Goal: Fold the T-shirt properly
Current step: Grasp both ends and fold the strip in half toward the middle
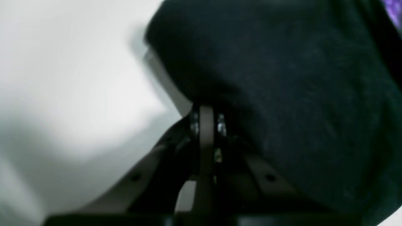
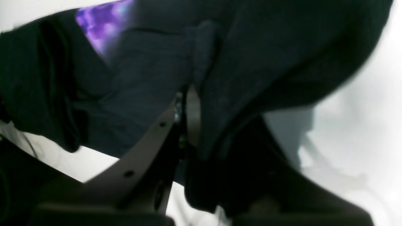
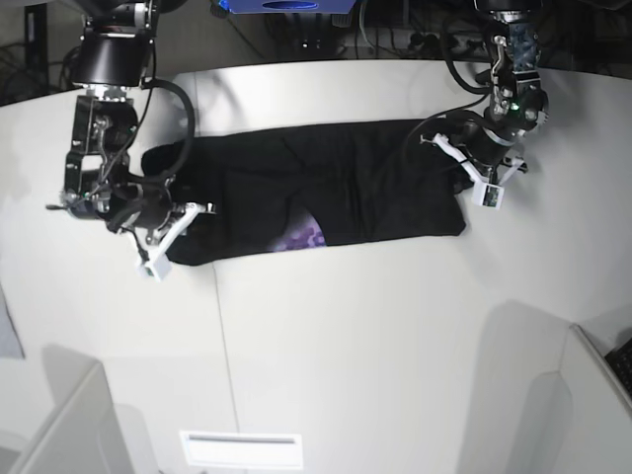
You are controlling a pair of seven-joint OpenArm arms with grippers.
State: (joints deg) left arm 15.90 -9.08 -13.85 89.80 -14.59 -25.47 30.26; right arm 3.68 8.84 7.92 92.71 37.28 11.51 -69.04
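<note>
The black T-shirt (image 3: 336, 178) lies in a long folded band across the white table, with a bit of purple graphic (image 3: 301, 237) showing at its front edge. My left gripper (image 3: 456, 173) is at the band's right end. In the left wrist view its jaws (image 1: 205, 113) are closed on the black fabric (image 1: 282, 78), with purple print (image 1: 394, 8) at the corner. My right gripper (image 3: 183, 219) is at the band's left end. In the right wrist view it (image 2: 185, 97) is shut on a fold of the T-shirt (image 2: 150, 62), near purple print (image 2: 103, 25).
The white table (image 3: 346, 346) stretches toward the front. Grey box corners stand at the front left (image 3: 59, 425) and front right (image 3: 592, 395). A white slotted plate (image 3: 242, 449) lies at the front edge. Cables (image 3: 395, 39) run along the back.
</note>
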